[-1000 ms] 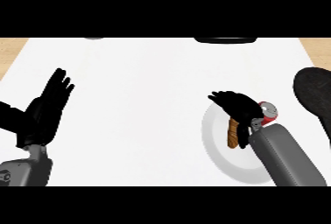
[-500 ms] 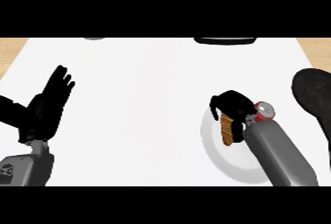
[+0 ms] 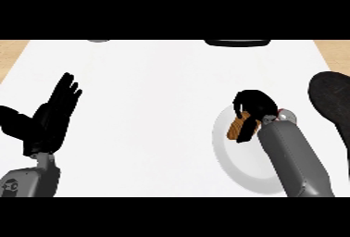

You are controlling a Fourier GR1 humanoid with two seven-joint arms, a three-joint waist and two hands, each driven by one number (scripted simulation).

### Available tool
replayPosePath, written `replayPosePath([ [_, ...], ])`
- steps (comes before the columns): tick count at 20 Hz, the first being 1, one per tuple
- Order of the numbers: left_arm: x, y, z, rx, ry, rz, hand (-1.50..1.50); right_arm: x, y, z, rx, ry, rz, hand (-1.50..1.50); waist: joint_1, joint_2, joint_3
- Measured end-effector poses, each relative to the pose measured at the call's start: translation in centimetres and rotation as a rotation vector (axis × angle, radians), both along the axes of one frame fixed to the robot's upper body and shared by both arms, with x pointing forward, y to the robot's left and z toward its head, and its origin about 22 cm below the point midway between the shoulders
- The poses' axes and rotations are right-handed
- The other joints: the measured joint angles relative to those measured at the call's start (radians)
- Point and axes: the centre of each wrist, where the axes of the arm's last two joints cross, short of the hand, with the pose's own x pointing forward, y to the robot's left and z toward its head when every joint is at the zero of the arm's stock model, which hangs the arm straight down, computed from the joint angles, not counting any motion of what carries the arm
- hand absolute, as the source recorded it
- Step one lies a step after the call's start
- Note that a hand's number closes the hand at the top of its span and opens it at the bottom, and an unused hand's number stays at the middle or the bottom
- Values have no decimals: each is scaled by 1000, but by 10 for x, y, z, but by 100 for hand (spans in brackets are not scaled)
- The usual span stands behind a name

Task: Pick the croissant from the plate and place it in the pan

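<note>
With the right hand (image 3: 254, 105) curled over the croissant (image 3: 241, 129) on the plate (image 3: 236, 159) and the left hand (image 3: 54, 115) resting open, a shallow grasp could let it slip before reaching the pan (image 3: 335, 104).

White counter top (image 3: 157, 102) filled nearly the whole view, evenly lit. Pale wood-toned surface (image 3: 12, 53) showed past its far left and far right corners. A dark object (image 3: 237, 42) and a small grey one (image 3: 98, 40) sat at the far edge.
</note>
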Motion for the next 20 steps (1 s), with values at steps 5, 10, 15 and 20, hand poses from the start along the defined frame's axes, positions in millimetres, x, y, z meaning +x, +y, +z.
replayPosePath([
  [5,-3,-2,-4,-3,3,3,0,8,-5,16,-22,-97,-299,150,-3,1,4],
  [10,-3,2,0,-1,1,10,0,13,-1,62,-132,-349,-397,150,-10,-3,5],
  [15,-5,3,0,-1,4,11,0,7,7,120,-189,-575,-441,150,-12,-4,5],
  [20,-6,3,-6,7,-1,13,0,-8,5,158,-193,-650,-494,150,-6,0,5],
])
